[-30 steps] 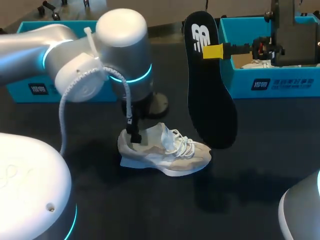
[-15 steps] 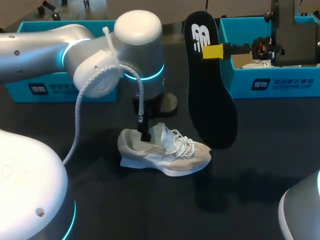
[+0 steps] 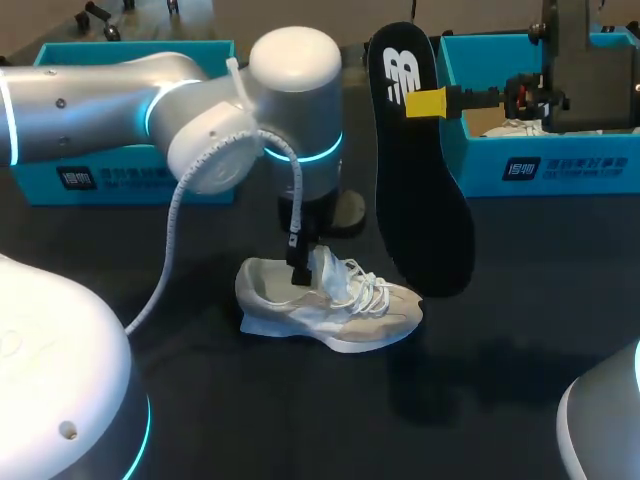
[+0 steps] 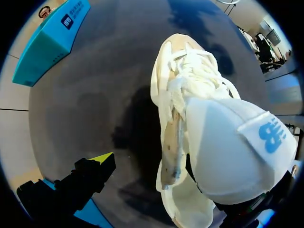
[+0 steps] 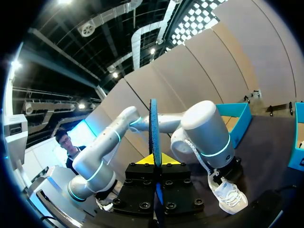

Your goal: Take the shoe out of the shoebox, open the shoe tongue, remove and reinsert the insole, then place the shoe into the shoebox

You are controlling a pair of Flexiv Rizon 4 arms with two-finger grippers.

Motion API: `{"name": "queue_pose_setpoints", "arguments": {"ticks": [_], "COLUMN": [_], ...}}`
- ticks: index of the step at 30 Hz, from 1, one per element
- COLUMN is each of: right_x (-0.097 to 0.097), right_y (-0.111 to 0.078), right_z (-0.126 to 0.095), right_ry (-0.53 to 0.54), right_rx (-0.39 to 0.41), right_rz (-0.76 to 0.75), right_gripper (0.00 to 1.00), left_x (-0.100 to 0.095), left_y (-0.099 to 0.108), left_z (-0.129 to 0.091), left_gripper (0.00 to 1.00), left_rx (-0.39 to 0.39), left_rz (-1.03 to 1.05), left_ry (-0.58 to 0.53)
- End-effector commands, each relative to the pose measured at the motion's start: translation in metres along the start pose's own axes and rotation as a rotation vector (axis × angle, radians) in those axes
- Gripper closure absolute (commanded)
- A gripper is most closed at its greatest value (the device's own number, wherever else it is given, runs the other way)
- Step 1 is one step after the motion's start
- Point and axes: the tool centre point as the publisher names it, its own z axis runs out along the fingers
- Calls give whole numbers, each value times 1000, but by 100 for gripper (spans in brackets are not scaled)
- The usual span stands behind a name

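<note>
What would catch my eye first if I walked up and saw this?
Probably the black insole, pinched upright in mid-air by the right gripper, in front of the teal shoebox on the table's far right. Below and beside it, a white sneaker lies on the dark table with the left gripper down at its lifted tongue.

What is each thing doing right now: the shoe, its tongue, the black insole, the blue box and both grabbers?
shoe: out of the box, standing on its sole on the table.
tongue: lifted up, open.
insole: out of the shoe, held upright in the air.
right gripper: shut on the insole.
left gripper: open, one finger in the shoe's opening by the tongue.
shoebox: open, no lid on.
</note>
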Motion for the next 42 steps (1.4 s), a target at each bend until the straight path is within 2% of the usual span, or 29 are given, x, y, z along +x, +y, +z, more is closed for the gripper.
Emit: {"name": "queue_pose_setpoints", "arguments": {"ticks": [1, 2, 4, 6, 9, 18, 20, 22, 24, 35, 42], "right_x": [-1, -1, -1, -1, -1, -1, -1, -1, -1, -1, -1], "right_y": [3, 3, 3, 3, 3, 3, 3, 3, 3, 3, 3], "right_z": [4, 4, 4, 4, 4, 4, 4, 4, 4, 4, 4], "right_ry": [-1, -1, -1, -1, -1, -1, -1, -1, -1, -1, -1], "right_rx": [4, 4, 4, 4, 4, 4, 4, 4, 4, 4, 4], "right_rz": [2, 2, 2, 2, 2, 2, 2, 2, 2, 2, 2], "right_gripper": [100, 100, 100, 100, 100, 100, 100, 100, 100, 100, 100], "left_x": [-4, -4, -4, -4, -3, 2, 3, 5, 7, 9, 8], "left_y": [1, 0, 0, 0, 0, 3, 4, 4, 5, 12, 13], "left_z": [4, 5, 7, 8, 9, 13, 13, 13, 13, 6, -7], "left_gripper": [2, 5, 37, 53, 57, 60, 69, 90, 100, 100, 100], "left_rx": [11, 20, 31, 36, 38, 35, 35, 38, 42, 81, 118], "left_rz": [0, 2, 3, 8, 14, 25, 27, 30, 42, 161, 400], "left_ry": [12, 22, 41, 44, 55, 68, 70, 74, 80, 136, 283]}}
